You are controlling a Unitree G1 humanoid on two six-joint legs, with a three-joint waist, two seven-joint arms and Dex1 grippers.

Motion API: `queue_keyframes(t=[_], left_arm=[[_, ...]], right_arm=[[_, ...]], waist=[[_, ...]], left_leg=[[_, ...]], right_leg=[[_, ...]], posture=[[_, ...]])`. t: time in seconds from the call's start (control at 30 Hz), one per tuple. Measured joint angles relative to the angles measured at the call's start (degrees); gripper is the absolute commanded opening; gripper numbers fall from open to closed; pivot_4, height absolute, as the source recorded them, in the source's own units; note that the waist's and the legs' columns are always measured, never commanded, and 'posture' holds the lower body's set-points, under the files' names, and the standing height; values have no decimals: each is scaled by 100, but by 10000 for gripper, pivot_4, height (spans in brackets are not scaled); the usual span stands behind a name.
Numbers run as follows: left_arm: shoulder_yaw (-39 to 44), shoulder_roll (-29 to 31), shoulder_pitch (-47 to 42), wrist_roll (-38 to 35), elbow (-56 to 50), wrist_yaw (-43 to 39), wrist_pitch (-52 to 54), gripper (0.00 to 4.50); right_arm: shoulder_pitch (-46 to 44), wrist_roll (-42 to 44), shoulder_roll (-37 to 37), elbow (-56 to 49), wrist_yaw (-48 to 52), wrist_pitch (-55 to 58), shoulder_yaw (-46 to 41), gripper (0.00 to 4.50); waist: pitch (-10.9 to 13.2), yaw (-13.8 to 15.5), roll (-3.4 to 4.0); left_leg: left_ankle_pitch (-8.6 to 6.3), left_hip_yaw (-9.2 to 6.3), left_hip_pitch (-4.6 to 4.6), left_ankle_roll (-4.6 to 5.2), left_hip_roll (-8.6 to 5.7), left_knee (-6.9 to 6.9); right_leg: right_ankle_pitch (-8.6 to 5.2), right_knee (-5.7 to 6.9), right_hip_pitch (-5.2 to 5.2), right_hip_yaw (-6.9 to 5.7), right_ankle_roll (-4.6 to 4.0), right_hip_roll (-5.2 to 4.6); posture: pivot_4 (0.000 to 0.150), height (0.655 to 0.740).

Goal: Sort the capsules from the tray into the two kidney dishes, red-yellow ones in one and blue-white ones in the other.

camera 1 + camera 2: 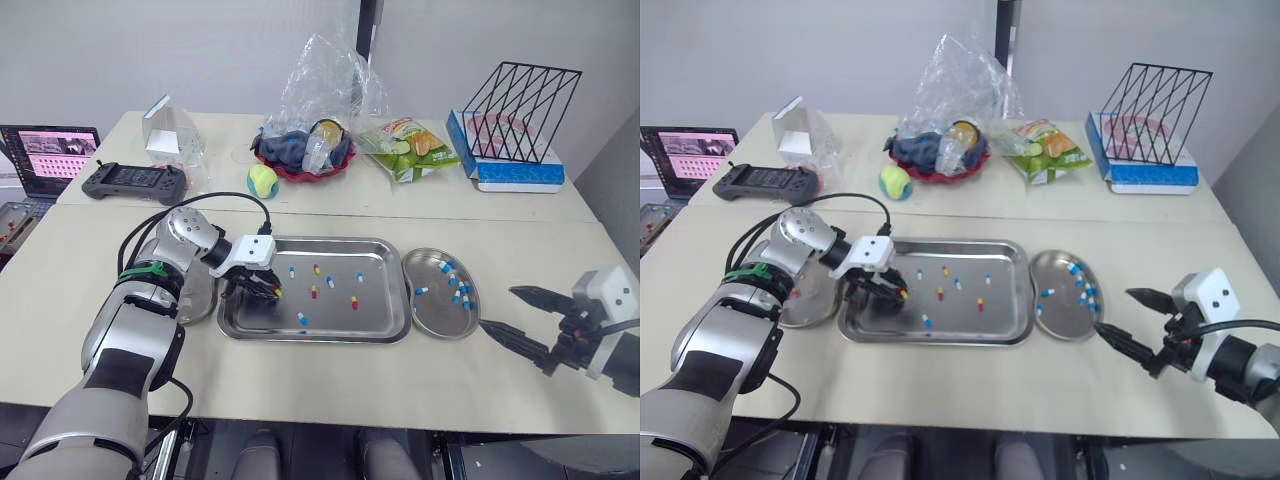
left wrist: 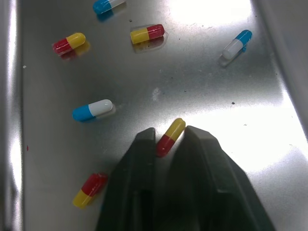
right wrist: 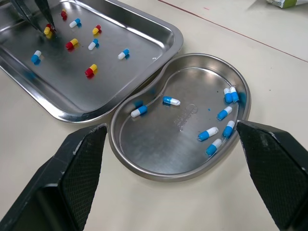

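Note:
A steel tray (image 1: 385,318) lies in the middle of the table with several red-yellow and blue-white capsules scattered in it. My left gripper (image 2: 169,139) is down in the tray's left part (image 1: 268,290), closing on a red-yellow capsule (image 2: 171,136) close to the tray floor. Right of the tray, a kidney dish (image 1: 437,318) holds several blue-white capsules (image 3: 217,130). The other kidney dish (image 1: 805,305) lies left of the tray, partly hidden by my left arm. My right gripper (image 1: 497,307) hovers open just right of the right dish, holding nothing.
At the back of the table are a game controller (image 1: 133,180), a laptop (image 1: 48,155), a tennis ball (image 1: 263,180), a red bowl under a plastic bag (image 1: 305,150), a snack bag (image 1: 410,148) and a wire rack (image 1: 522,110) on a blue box.

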Motion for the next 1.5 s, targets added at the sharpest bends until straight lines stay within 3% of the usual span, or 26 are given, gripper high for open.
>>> queue_keyframes(t=[0.3,0.47,0.53,0.73,0.93,1.03,1.2,1.5], left_arm=[[108,-1,8,33,0,-181,-5,169],[437,91,-8,-434,-44,-257,235,169],[536,262,-29,-633,-67,-266,475,169],[897,1557,-52,-1325,-613,-268,1581,169],[1096,2259,999,-1465,-1546,-267,2283,169],[1173,2327,1771,-1535,-2221,-254,2545,169],[1242,2389,2327,-1514,-2840,104,2871,169],[1450,2538,2609,-1540,-3241,459,3142,30138]], right_arm=[[-58,-117,-8,134,32,-21,55,45000],[-221,-119,-22,225,142,-77,219,45000],[-277,-112,-46,260,177,-79,236,45000],[-785,79,-218,491,457,-1,440,45000],[-1371,350,-358,793,691,206,801,45000],[-1617,335,-400,984,774,203,1047,45000],[-2043,243,-452,1254,925,146,1392,45000],[-2264,122,-471,1479,1085,126,1573,45000]], waist=[[0,-3,0],[0,-10,0],[0,-33,0],[0,-106,1],[-1,-63,4],[0,-10,3],[0,15,1],[0,-15,1]], left_leg=[[0,0,0,0,0,0],[0,-1,1,0,1,0],[0,-2,0,1,1,0],[1,-3,2,1,3,-1],[1,-1,4,1,6,-1],[3,0,0,-2,6,1],[2,-1,-2,-2,6,5],[2,0,-2,-1,6,5]], right_leg=[[0,1,1,0,0,0],[0,4,0,-1,0,0],[0,6,-2,-1,0,1],[-4,16,-9,-1,-1,2],[-4,17,-8,-2,-1,1],[-4,17,-10,-4,-1,-1],[-4,18,-11,-5,-1,-1],[-4,20,-15,-4,-1,-1]], posture=[[1500,7174],[1500,7174],[1500,7174],[1500,7174],[1500,7174],[1500,7174],[1500,7174],[1500,7174]])
